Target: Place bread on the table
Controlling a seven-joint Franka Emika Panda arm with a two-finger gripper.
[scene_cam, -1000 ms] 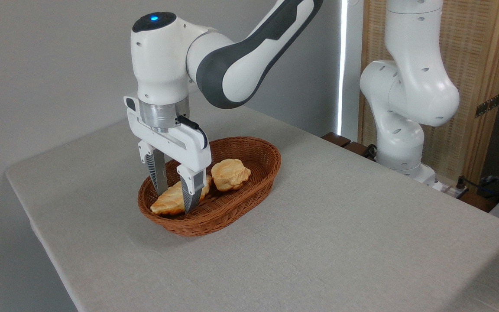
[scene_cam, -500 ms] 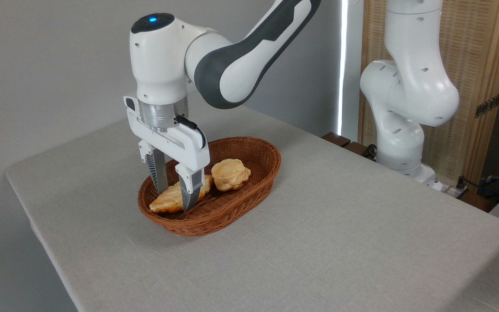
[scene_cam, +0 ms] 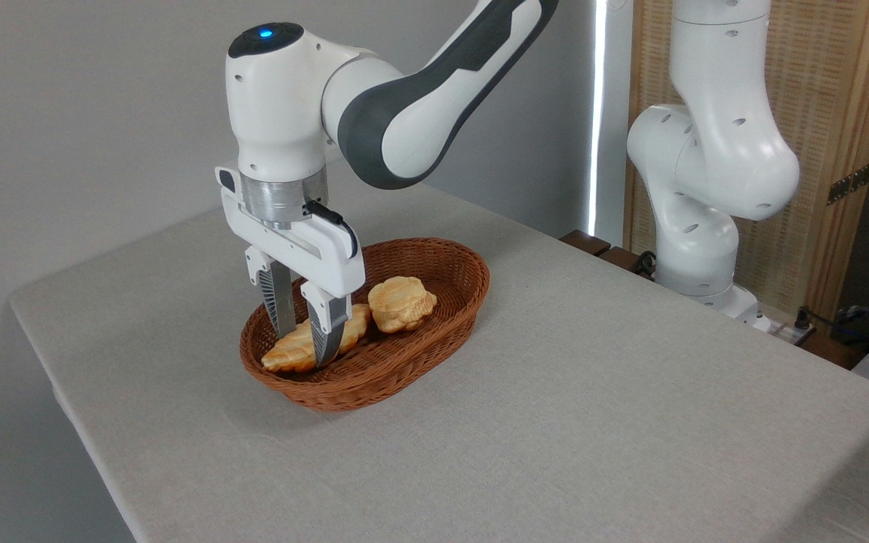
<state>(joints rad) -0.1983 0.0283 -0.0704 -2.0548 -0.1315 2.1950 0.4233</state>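
The long flat golden leaf-shaped bread [scene_cam: 295, 348] lay in the brown oval wicker basket [scene_cam: 412, 354], at its 8 o'clock end, on the grey-beige cloth counter [scene_cam: 593, 422]. The white gripper [scene_cam: 302, 345] had its jaws still wide open, closing around the bread's middle.

We see a bright, even scene, all sharp; a strip of daylight [scene_cam: 595, 113] glares behind; soft shadows lie on the table [scene_cam: 593, 422] under the basket [scene_cam: 404, 369].
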